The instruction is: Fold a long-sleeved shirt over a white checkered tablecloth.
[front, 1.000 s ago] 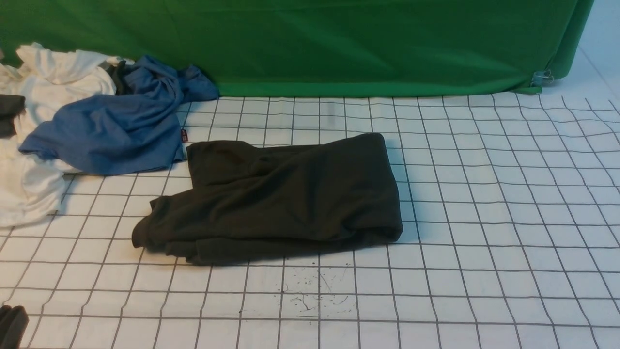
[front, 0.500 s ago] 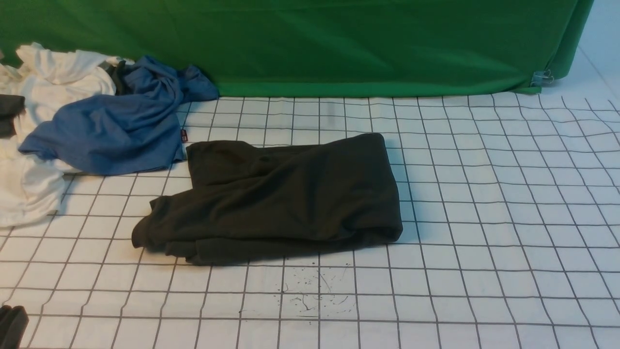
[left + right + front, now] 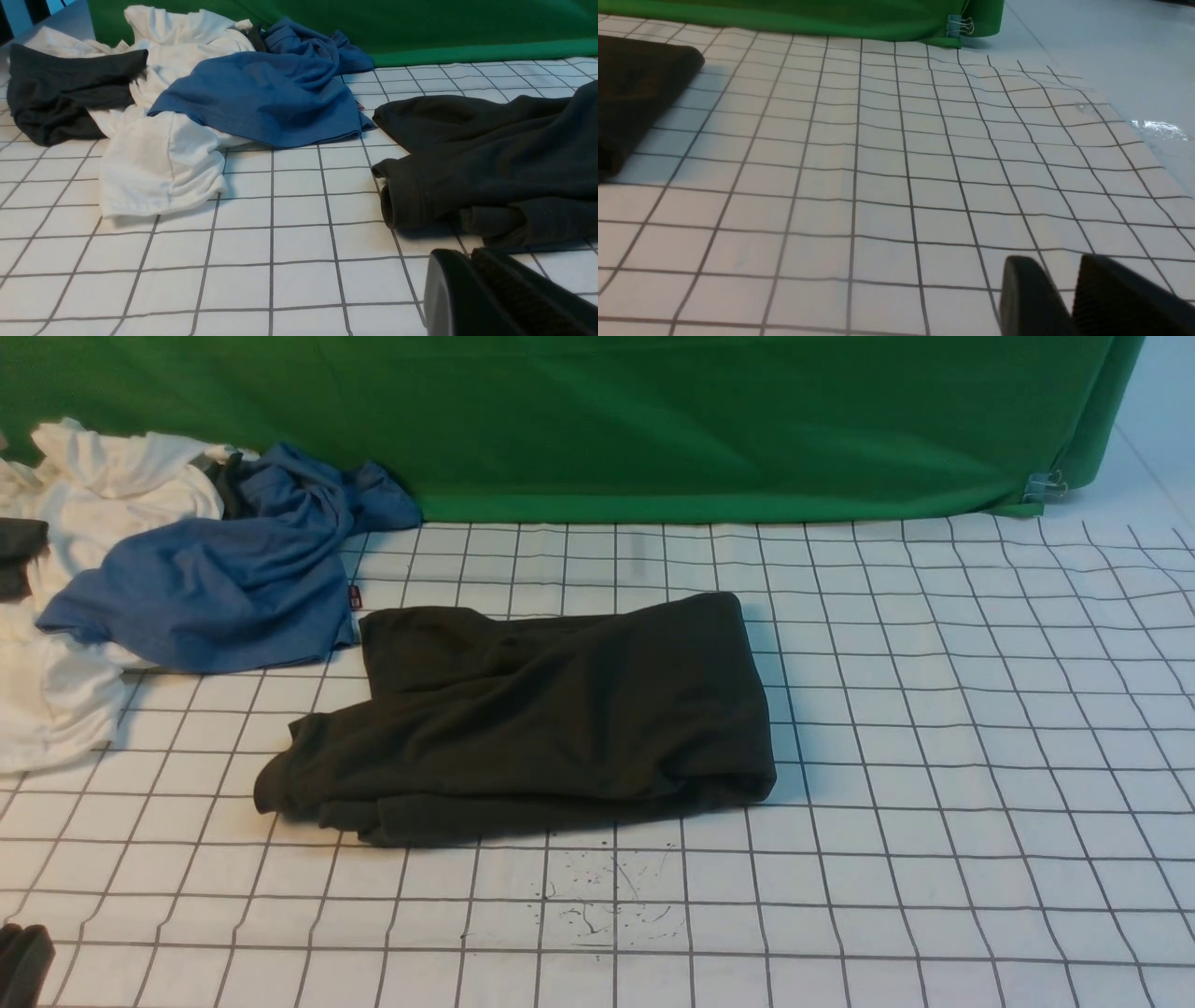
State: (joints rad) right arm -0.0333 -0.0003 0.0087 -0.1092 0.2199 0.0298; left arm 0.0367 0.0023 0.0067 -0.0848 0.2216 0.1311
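I see the worktop covered by the white checkered tablecloth (image 3: 934, 728). The folded long-sleeved shirt (image 3: 551, 719) lies flat on it. Left of the shirt lie a blue shirt (image 3: 215, 588) and a white garment (image 3: 65, 616), bunched together.

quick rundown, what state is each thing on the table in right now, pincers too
long-sleeved shirt: folded into a rough rectangle, lying flat on the white checkered tablecloth, held by neither pincer
blue shirt: crumpled, draped over the white garment
white garment: bunched in a heap
left pincer: shut, empty
right pincer: small gap between its jaws, empty
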